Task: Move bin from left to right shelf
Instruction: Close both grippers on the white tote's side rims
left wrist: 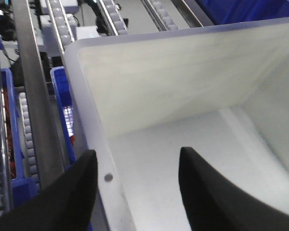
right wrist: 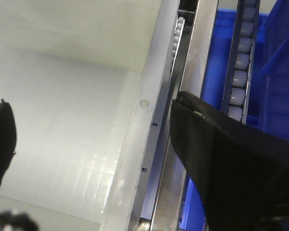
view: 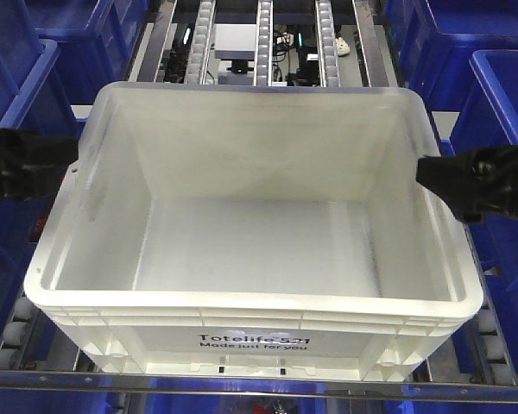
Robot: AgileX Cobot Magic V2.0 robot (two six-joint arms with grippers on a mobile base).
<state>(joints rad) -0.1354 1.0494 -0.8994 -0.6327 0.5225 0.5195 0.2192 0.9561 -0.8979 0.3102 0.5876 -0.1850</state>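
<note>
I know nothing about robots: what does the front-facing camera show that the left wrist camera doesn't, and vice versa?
Only the front-facing view shows the whole white bin, its black Totelife print, and both hands, the left hand and the right hand, at opposite sides. Only the left wrist view shows close up that the left hand's fingers straddle the bin's side wall, one outside, one inside and clear of it. Both show the bin's empty interior, blue crates and roller tracks.
</note>
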